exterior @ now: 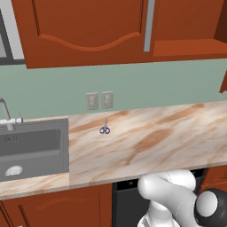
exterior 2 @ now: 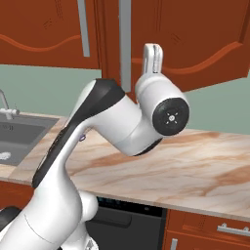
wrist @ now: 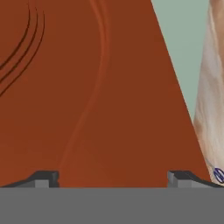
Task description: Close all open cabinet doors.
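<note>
A reddish-brown wall-cabinet door [exterior: 88, 31] with an arched panel and a long silver handle [exterior: 149, 24] hangs closed on the cabinet. Right of it the cabinet's inside and shelf [exterior: 186, 46] are exposed. A second arched door [exterior 2: 200, 39] stands swung open on the right; its lower corner [exterior: 224, 84] shows at the frame edge. My arm reaches up, with the wrist [exterior 2: 153, 58] in front of the doors beside a silver handle [exterior 2: 125, 44]. My gripper [wrist: 113, 179] is open, its fingertips [wrist: 43, 179] wide apart, close to a door face [wrist: 87, 96]. Nothing is held.
A marble counter [exterior: 155, 137] runs below, with small blue scissors [exterior: 104, 129] on it. A steel sink [exterior: 31, 150] and faucet [exterior: 5, 113] sit at the left. Two wall outlets [exterior: 99, 100] are on the green backsplash. Base cabinets and a dark appliance [exterior 2: 127, 219] lie under the counter.
</note>
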